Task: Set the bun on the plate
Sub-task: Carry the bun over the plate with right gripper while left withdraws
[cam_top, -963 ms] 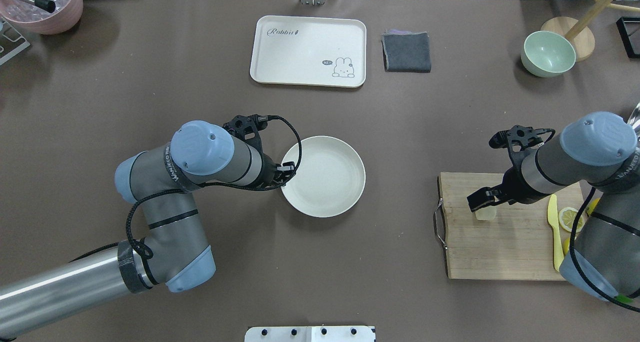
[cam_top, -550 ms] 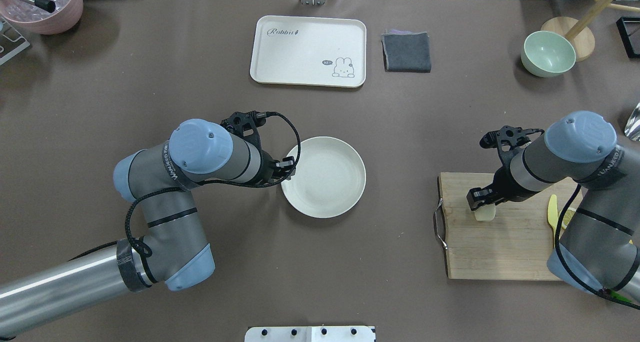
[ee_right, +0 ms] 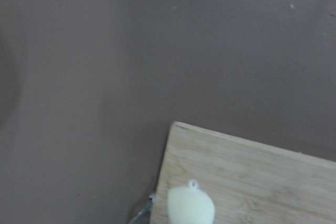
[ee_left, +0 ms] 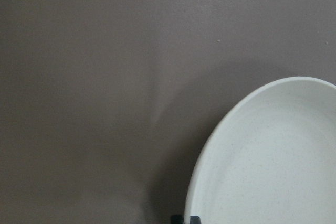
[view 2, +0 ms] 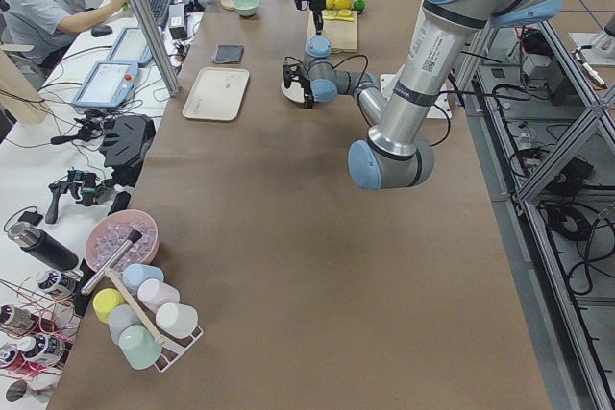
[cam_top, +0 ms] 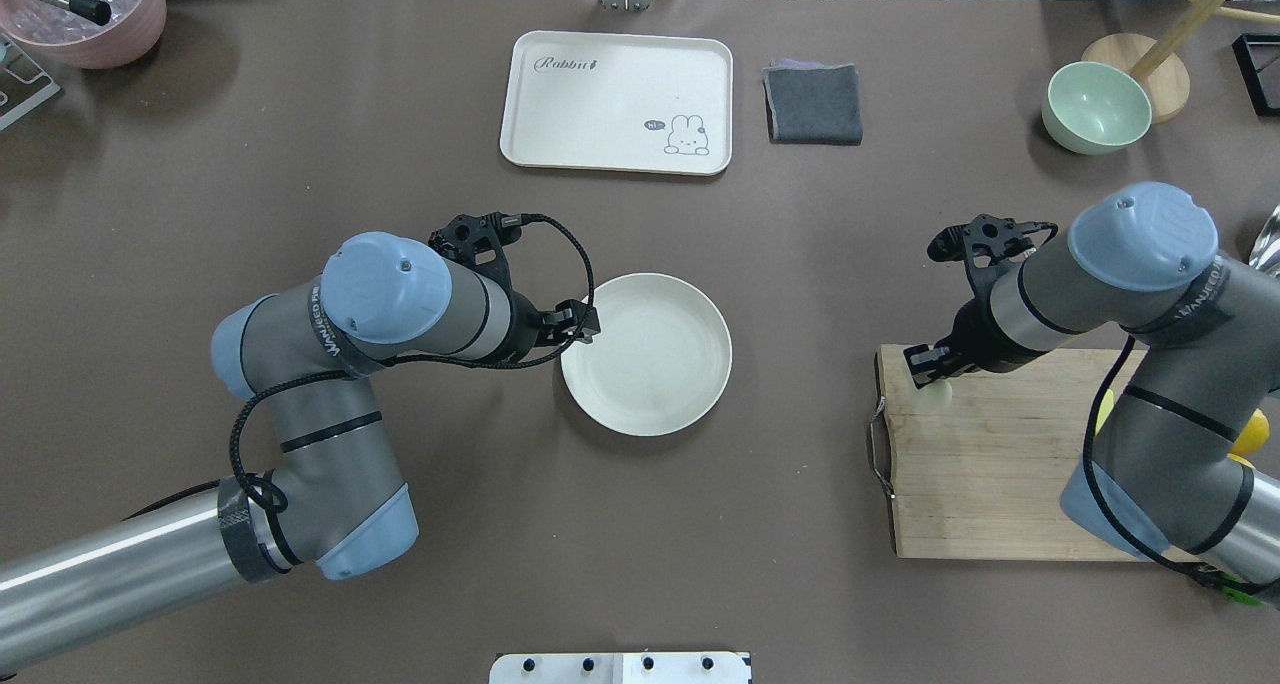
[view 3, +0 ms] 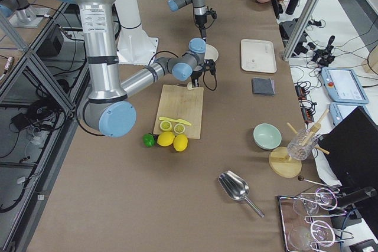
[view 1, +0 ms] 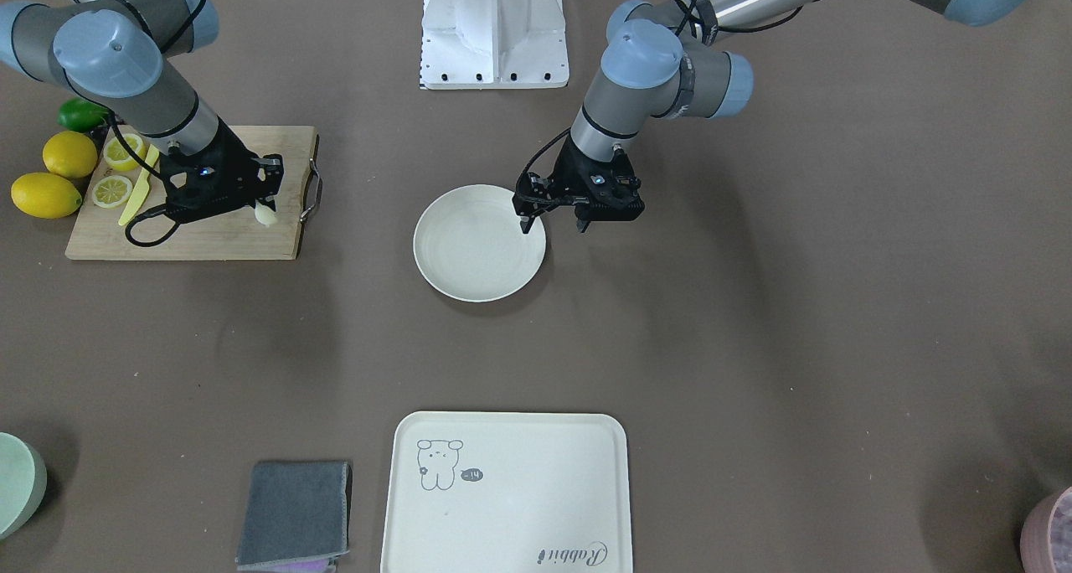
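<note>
The bun, a small pale cream lump, hangs over the far left corner of the wooden cutting board, with my right gripper shut on it. It also shows as the bun in the front view and as the bun low in the right wrist view. The round cream-white plate lies mid-table with nothing on it. My left gripper hovers open over the plate at the rim nearest that arm. The left wrist view shows the plate at lower right.
Lemon halves, a yellow knife and whole lemons sit at the board's outer end. At the table's far side lie a rectangular tray, a grey cloth and a green bowl.
My right gripper has closed on the bun and carried it a little toward the board's far left corner. The left arm has shifted slightly, its gripper staying at the plate's rim.
</note>
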Robot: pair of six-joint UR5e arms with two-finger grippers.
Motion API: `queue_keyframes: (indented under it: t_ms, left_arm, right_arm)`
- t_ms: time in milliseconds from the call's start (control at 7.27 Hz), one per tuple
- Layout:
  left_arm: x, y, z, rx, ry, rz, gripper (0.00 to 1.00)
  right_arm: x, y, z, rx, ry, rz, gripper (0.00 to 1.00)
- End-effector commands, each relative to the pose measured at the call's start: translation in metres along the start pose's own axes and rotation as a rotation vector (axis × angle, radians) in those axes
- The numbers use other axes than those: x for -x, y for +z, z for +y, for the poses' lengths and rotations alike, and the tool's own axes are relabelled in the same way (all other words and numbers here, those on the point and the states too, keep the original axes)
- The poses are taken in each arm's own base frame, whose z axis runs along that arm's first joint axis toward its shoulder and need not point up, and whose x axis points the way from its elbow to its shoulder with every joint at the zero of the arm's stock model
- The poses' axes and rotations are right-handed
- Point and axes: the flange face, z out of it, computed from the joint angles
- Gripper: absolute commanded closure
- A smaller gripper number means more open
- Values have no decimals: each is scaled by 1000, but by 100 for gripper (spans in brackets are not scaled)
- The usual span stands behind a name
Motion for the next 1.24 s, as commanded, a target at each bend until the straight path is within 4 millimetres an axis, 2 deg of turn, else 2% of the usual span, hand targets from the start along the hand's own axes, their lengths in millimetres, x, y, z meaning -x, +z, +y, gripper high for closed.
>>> queue_keyframes:
  t_ms: [0, 138, 275, 413, 550, 688, 826, 1101]
  left_arm:
    - [47, -34, -10, -21, -4, -4, 3]
    - [85, -56, -9, -21, 86, -19, 3]
    - [121, -71, -13, -29, 129, -51, 3]
    - [143, -84, -16, -20, 123, -60, 3]
    - [161, -103, -22, -28, 107, -62, 3]
    - [170, -112, -26, -42, 93, -52, 3]
    - [188, -105, -39, -34, 63, -84, 3]
    - [192, -110, -44, 1, 44, -77, 3]
  right_arm:
    - [104, -20, -54, -43, -16, -59, 82]
    - [152, -9, -73, -53, 21, -60, 80]
    - [186, 7, -88, -60, 40, -50, 80]
    - [217, 21, -102, -49, 64, -46, 78]
    - [240, 38, -113, -46, 102, -25, 78]
    - [245, 57, -111, -39, 102, 1, 77]
    - [247, 61, -108, -38, 99, 7, 74]
    - [254, 73, -97, -49, 115, 24, 51]
